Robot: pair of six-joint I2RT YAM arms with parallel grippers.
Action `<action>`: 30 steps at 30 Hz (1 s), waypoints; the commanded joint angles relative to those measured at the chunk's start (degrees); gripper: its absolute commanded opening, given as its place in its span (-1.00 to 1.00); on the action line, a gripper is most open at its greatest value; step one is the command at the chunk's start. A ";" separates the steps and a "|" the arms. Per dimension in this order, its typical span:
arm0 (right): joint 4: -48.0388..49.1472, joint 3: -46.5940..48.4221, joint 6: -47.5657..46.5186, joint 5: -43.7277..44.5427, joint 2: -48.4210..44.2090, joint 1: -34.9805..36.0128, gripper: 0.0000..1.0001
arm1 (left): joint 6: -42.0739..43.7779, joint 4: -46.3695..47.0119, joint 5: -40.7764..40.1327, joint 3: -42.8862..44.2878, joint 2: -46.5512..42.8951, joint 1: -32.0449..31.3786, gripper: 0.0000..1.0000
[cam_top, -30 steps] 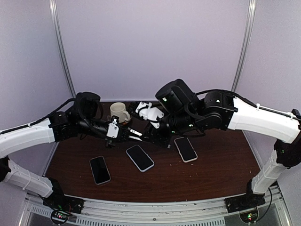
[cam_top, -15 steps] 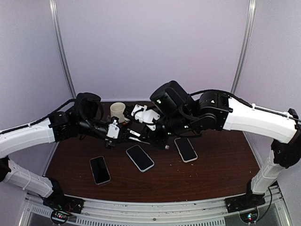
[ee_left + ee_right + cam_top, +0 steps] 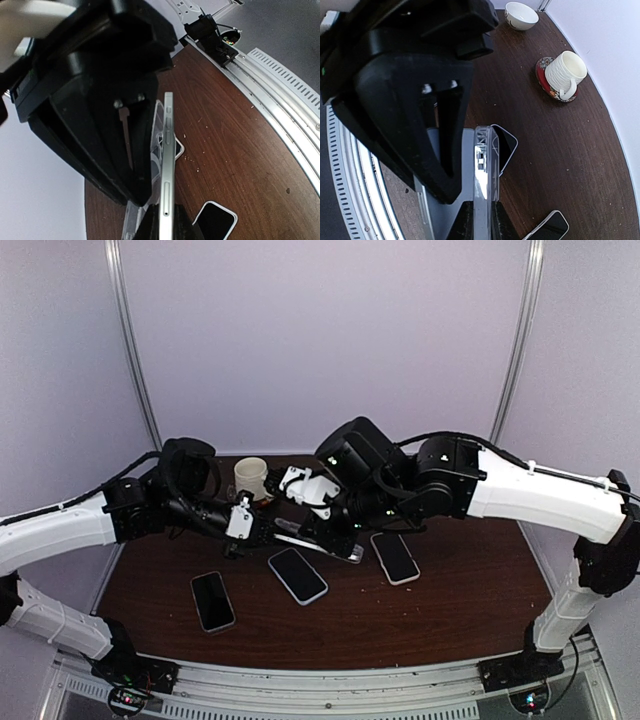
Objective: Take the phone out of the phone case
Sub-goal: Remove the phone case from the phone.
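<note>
**Checker:** Left side, quick.
**Me:** My left claw is pinched tight on the phone, which is edge-on with its silver side and buttons showing. The phone is held above the table, near the centre.
**Checker:** Right?
**Me:** My right claw is clamped on the clear phone case, facing the left one, almost nose to nose.
**Checker:** Phone out?
**Me:** Not fully. The case rim sits just beside the phone's edge with a gap at the far end. I can't tell about the rest.
**Checker:** Clutter?
**Me:** One spare phone lies flat at 6 o'clock of the held one. Another spare phone is at 7 o'clock and a third spare phone at 4 o'clock. A ribbed white cup on a red saucer is at 11 o'clock, with a bowl near it.
</note>
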 commanded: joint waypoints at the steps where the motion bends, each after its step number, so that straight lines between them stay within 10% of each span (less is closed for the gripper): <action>1: -0.06 -0.58 0.07 2.11 0.09 -0.17 -0.79 | 0.38 6.11 1.59 1.04 -2.29 -0.38 -1.00; 14: 2.50 -3.53 1.65 2.76 -0.78 -2.37 -0.83 | 1.62 4.92 -1.01 0.31 -2.35 -0.38 -1.00; 30: 14.24 -17.29 10.88 -11.30 -4.44 -32.49 -0.82 | 2.02 3.18 -1.24 0.27 -0.17 -0.38 -1.00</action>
